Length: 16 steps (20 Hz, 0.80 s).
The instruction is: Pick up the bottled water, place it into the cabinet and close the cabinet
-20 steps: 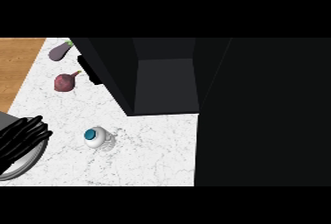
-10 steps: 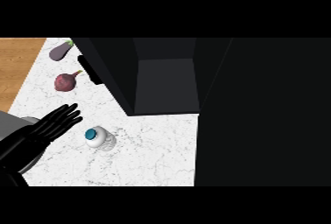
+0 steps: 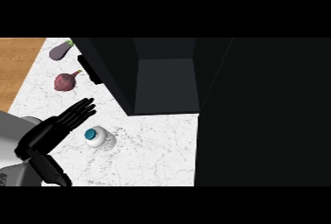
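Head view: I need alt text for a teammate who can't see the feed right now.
The left hand, fingers straight and open, hovers beside the bottled water, which stands on the white marble counter seen cap-up from above. The dark cabinet is open just beyond it; an eggplant and a red onion lie farther back.

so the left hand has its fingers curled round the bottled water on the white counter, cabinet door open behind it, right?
Not quite. In the head view the left hand has straight fingers and holds nothing; the bottled water stands beside it, just to its right, on the white counter. The cabinet is open behind it.
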Tool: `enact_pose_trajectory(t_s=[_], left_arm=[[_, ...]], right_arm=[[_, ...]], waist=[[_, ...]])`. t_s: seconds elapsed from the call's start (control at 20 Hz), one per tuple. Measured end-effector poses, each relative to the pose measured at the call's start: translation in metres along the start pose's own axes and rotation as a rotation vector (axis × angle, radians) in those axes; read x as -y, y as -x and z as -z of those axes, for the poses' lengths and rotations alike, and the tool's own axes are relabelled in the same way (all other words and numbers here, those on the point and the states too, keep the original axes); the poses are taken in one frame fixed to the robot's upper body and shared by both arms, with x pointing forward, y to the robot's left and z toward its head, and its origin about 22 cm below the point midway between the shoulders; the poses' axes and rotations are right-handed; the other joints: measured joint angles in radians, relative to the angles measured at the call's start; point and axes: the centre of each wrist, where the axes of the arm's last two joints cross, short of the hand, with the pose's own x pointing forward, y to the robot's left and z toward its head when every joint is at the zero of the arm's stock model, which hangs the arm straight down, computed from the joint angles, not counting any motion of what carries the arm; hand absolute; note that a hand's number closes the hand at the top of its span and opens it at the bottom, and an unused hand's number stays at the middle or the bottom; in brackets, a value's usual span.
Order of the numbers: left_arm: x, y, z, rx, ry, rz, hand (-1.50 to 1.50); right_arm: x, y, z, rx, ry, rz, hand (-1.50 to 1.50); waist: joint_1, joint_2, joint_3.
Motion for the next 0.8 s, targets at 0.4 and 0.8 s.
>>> enact_pose_trajectory(t_s=[0.4,0.8], left_arm=[[0.001,0.045,0.01,-0.064,-0.017,-0.005,-1.5],[0.0,0.084,0.017,-0.1,-0.077,-0.002,-1.5]], right_arm=[[0.002,0.001,-0.01,-0.002,-0.015,0.018,-1.5],[0.006,0.002,-0.021,-0.003,-0.03,0.029,-1.5]], waist=[[-0.003,0.001,-0.001],[-0.009,0.003,-0.001]])
